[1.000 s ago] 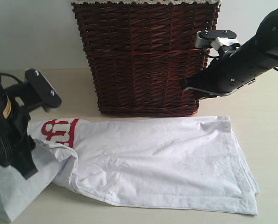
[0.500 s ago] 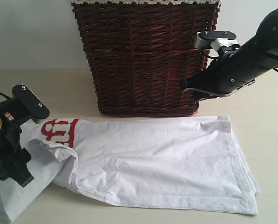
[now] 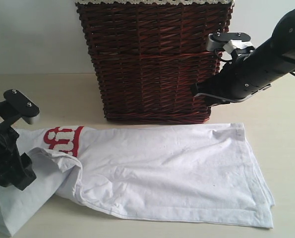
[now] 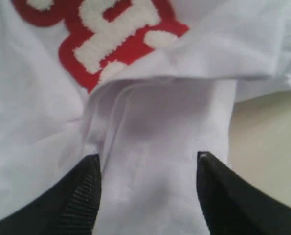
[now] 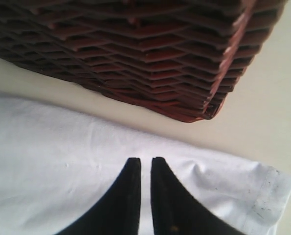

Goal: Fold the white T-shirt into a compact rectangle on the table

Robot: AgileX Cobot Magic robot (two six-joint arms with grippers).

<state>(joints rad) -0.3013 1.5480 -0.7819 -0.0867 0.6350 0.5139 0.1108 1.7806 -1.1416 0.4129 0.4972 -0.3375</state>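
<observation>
Spanning the gap between released left fingers, white T-shirt, right fingers clenched empty above it

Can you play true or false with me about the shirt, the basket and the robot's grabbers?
The white T-shirt lies on the table beside the basket. True.
The basket is light yellow. False: it is dark brown wicker.
The left gripper has its jaws apart over the shirt. True.
The right gripper holds a shirt corner. False: its jaws are shut on nothing.
The shirt's letters are edged in blue. False: the edging is red.
</observation>
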